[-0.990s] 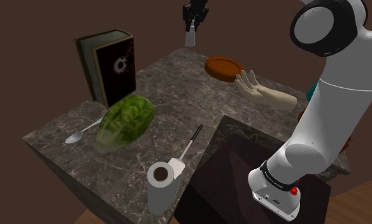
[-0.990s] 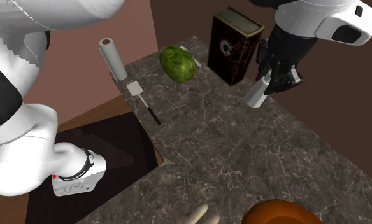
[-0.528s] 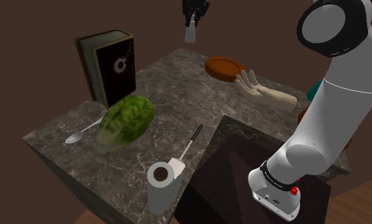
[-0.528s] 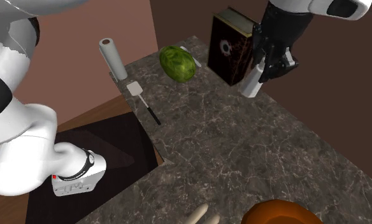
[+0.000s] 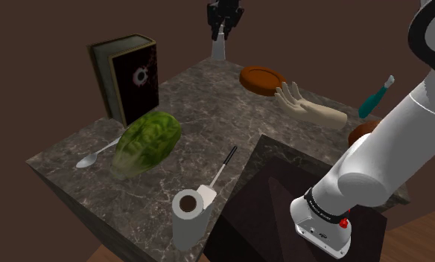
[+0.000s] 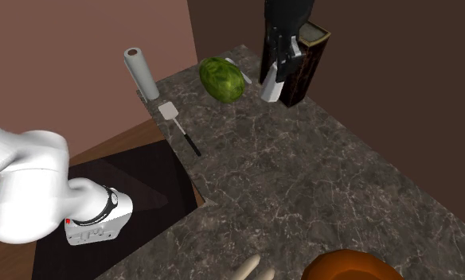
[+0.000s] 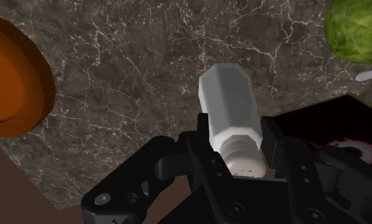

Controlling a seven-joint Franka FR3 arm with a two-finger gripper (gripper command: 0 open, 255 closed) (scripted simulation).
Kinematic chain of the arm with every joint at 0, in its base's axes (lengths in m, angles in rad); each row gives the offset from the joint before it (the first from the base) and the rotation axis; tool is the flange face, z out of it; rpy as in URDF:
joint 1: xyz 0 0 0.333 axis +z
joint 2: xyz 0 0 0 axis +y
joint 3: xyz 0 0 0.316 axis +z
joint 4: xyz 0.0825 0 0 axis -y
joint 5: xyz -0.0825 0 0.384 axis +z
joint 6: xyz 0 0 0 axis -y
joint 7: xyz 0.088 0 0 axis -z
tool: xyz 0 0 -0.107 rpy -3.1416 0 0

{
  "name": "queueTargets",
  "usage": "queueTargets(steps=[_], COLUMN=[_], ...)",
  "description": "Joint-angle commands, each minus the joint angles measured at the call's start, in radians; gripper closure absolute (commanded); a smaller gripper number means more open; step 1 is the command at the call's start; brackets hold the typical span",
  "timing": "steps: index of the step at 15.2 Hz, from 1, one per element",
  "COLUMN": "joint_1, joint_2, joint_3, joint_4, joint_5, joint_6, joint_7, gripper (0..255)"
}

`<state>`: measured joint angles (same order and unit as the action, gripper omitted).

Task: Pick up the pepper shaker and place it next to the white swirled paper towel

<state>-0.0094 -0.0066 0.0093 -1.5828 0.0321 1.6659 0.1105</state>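
The pepper shaker (image 7: 232, 117) is a plain white faceted bottle. My black gripper (image 7: 242, 159) is shut on its top end and holds it high above the dark marble table (image 5: 201, 119). In the shoulder view the shaker (image 5: 219, 47) hangs under the gripper (image 5: 223, 31) over the table's far side. In the second exterior view the shaker (image 6: 271, 89) and the gripper (image 6: 276, 70) are in front of the dark book (image 6: 309, 57). The white paper towel roll (image 5: 188, 216) stands upright at the table's near corner, also visible as the roll (image 6: 140, 73).
A green cabbage-like head (image 5: 147, 141), a spoon (image 5: 95, 156) and a spatula (image 5: 217, 176) lie between the book (image 5: 128, 76) and the roll. A brown plate (image 5: 262, 80), a tan hand model (image 5: 310, 109) and a teal toothbrush (image 5: 375, 96) sit toward the shoulder view's right.
The gripper has carried the shaker a little way toward the book and the cabbage-like head. The arm's upper link has swung toward the shoulder view's top right.
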Motion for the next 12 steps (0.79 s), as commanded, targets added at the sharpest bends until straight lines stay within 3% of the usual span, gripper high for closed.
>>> queueTargets(steps=[1,12], joint_1=[0.021,0.123], joint_2=[-0.036,-0.219], joint_3=[0.022,0.157], joint_4=[-0.043,-0.24], joint_5=[-0.003,0.011], joint_6=[0.007,0.03], joint_7=[0.044,0.277], gripper=[255,255])
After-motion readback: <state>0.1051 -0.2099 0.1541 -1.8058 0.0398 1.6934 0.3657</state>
